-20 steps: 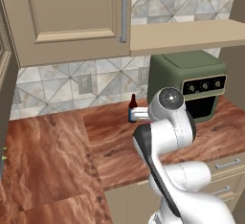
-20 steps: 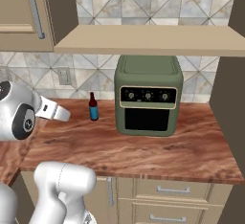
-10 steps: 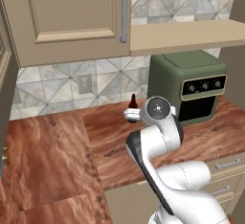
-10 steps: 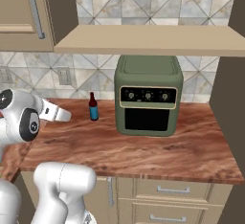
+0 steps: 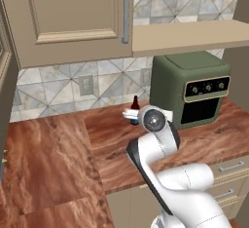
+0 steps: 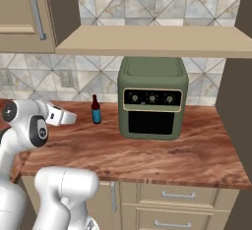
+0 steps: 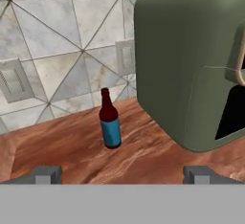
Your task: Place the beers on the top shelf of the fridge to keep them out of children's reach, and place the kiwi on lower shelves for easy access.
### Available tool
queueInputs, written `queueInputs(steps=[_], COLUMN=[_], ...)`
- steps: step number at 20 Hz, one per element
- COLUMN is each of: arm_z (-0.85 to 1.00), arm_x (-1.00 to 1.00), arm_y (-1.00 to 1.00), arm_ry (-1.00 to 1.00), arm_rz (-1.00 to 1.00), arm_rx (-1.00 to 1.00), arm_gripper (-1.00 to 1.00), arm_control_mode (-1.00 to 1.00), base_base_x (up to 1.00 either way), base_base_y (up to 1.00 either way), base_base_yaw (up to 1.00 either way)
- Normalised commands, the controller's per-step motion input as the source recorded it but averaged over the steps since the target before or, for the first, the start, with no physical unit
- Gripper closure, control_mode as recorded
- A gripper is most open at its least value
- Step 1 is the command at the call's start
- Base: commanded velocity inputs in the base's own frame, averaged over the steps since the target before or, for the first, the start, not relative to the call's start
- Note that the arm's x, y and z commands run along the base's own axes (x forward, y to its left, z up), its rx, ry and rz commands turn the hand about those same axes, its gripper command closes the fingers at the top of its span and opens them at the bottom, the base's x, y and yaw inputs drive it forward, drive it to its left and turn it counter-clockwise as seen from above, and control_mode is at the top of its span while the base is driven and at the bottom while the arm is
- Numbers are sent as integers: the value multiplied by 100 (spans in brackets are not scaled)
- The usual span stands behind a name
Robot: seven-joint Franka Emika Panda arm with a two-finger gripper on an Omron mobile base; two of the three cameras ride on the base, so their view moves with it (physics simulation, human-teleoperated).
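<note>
Nearest in the hand view, the end effector (image 7: 119, 174) is seen released, its two dark finger tips standing wide apart with nothing between them. It is judged to be held open and aimed level across the counter (image 7: 143, 158) so that the bottle beyond can be taken between the tips from the side; no contact has been made.

Past the tips, the maroon beer bottle (image 7: 110, 120) stands upright on the counter, well apart from the end effector and just beside the green oven (image 7: 186, 70). It is set close to the tiled back wall (image 7: 57, 41), where two outlet plates (image 7: 12, 80) are mounted. An upright stance near the wall leaves its sides free to a sideways approach, though the oven's flank narrows the room on one side.

The blue label and red cap are given clearly by the hand view, which the base views render small. From the right base view, the bottle (image 6: 96, 110) is shown clear of the oven (image 6: 152, 99), and the open shelf (image 6: 152, 42) above is revealed. In the left base view the bottle (image 5: 135, 106) is partly masked by the arm, but the cabinet door (image 5: 68, 17) overhead is shown. The second beer, the kiwi and the fridge cannot be placed from these pictures.
</note>
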Motion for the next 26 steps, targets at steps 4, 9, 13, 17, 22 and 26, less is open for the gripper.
queueInputs(steps=[4,9,13,17,22,26], arm_z=[0,0,0,0,0,0], arm_x=[29,20,15,20,28,31], arm_y=[0,1,2,0,0,1], arm_ry=[-11,-11,-9,-6,-3,0], arm_rz=[-3,-3,-4,-4,-3,-3], arm_rx=[0,0,-1,-3,-5,-5], arm_gripper=[-100,-100,-100,-100,-100,-100], arm_control_mode=[-100,-100,-100,-100,-100,-100], base_base_x=[0,0,0,0,0,0], base_base_y=[0,0,0,0,0,0], base_base_yaw=[0,0,0,0,0,0])
